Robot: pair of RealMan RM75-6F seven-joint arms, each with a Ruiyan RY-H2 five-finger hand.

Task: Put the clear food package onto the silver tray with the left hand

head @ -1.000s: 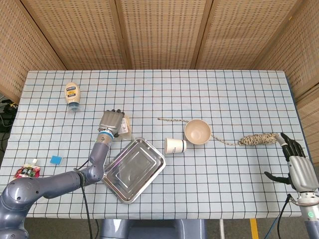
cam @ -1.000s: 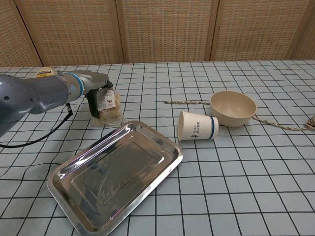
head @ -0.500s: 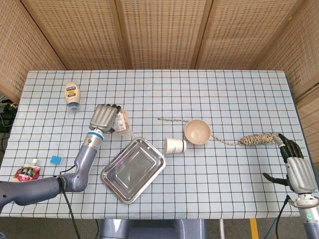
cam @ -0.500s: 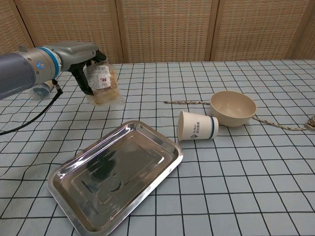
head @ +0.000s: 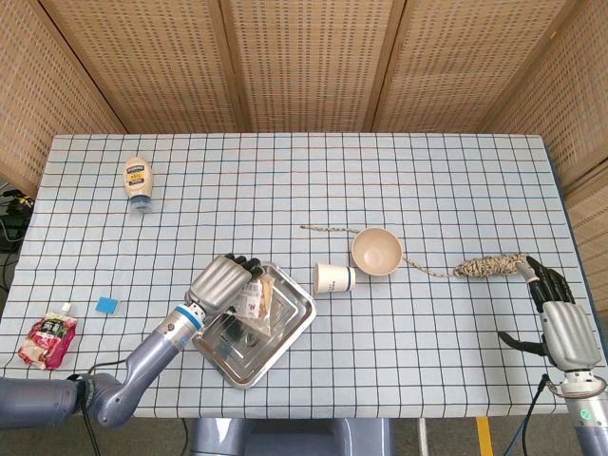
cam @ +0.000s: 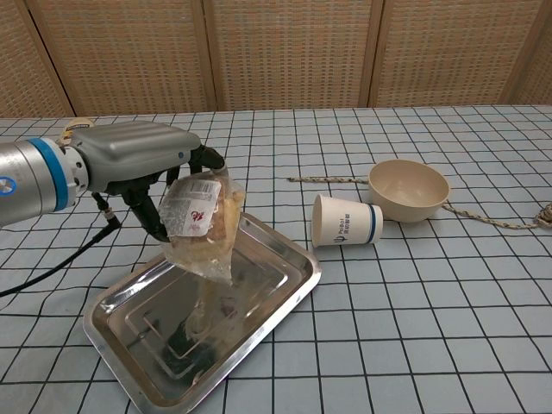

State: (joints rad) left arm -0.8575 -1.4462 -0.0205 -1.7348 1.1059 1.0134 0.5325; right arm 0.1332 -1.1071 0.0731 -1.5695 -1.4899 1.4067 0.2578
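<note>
Here, one clear food package [cam: 203,226] hangs in the air over the silver tray [cam: 267,297], gripped near its top by the left hand [cam: 142,164], whose fingers curl around the upper edge beside the printed label. The package's long axis runs nearly upright in the chest view, its lower end pointing down toward the tray's middle; whether that end touches the metal cannot be told. From the head view the package [head: 258,296] shows only partly, since the left hand [head: 221,282] covers its near side.

There is one tray [head: 285,328], lying slantwise on the checked surface [head: 408,180], its mirror bottom muddled by reflections. Just right of it lies one paper cup [cam: 346,221] on its side, mouth toward the tray, and beyond that one beige bowl [cam: 409,190] standing upright. One cord [head: 489,265] runs past the bowl to a bundled coil; the chest view cuts it off at the right edge.

Farther left sit one squeeze bottle [head: 139,180], one small blue square [head: 106,305] and one red pouch [head: 43,339].

The right hand [head: 562,318] hangs by the surface's right edge, holding nothing, fingers loosely apart.
</note>
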